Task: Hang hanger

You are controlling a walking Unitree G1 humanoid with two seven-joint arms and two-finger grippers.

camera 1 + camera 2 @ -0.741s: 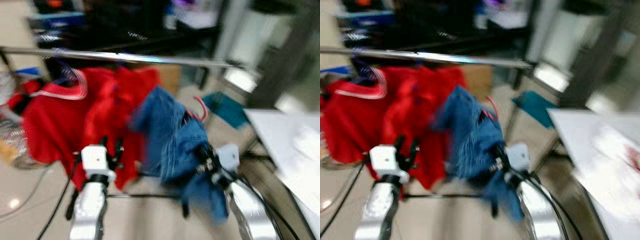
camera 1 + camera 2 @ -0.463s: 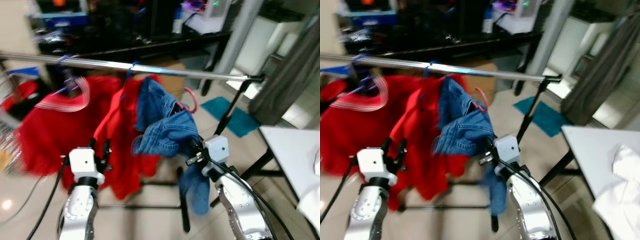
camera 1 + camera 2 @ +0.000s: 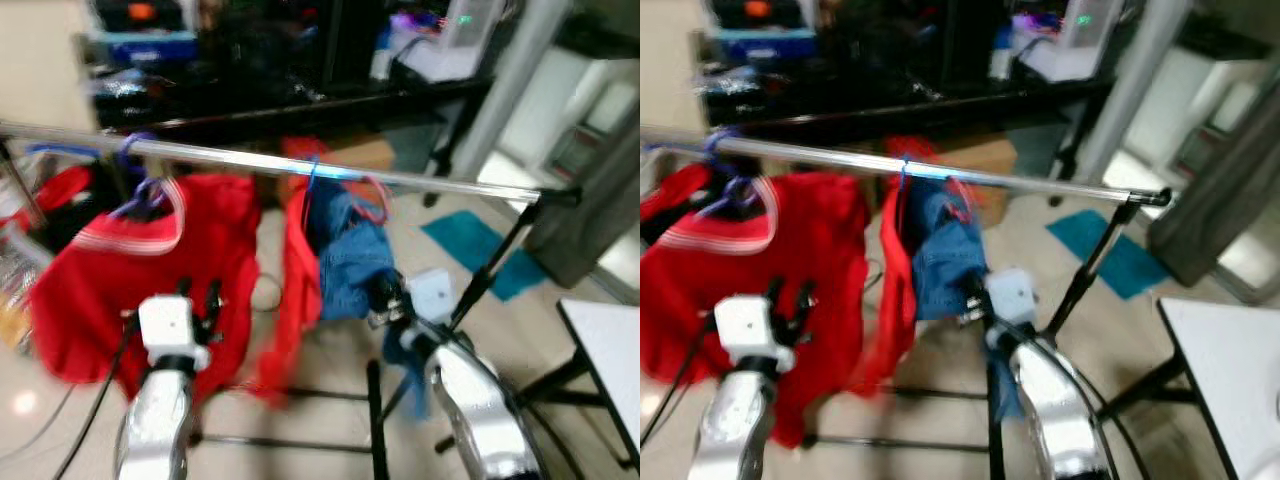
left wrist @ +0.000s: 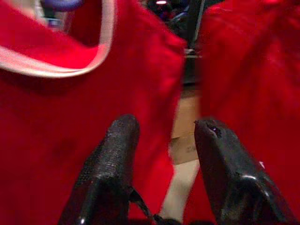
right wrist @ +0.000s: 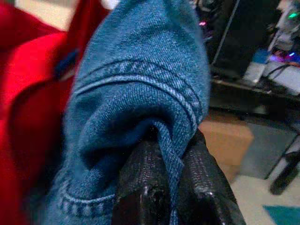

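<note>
- Hanger (image 3: 372, 196), pinkish red, peeks out at the top of the blue denim garment (image 3: 352, 262), just under the metal rail (image 3: 300, 165) and above the right gripper (image 5: 164, 187); the blur hides whether its hook sits on the rail.
- Right gripper is clenched on a fold of the denim, cloth pinched between its two black fingers (image 5: 140, 183).
- Denim hangs beside a red garment (image 3: 298, 290) that drapes from the rail on the gripper's left, the two cloths touching.
- Left gripper (image 4: 164, 140) is released, fingers (image 4: 115, 154) spread with nothing between them, raised just before a red shirt with a striped collar (image 3: 140, 270).
- That shirt hangs from a purple hanger (image 3: 140, 190) on the same rail, further left of both grippers.
- Beyond the right gripper the rail ends on a black stand (image 3: 500, 270); a teal mat (image 3: 480, 255) lies on the floor behind it.
- White table corner (image 3: 610, 350) stands off to the right.
- Dark shelving (image 3: 280, 60) fills the background behind the rail.
</note>
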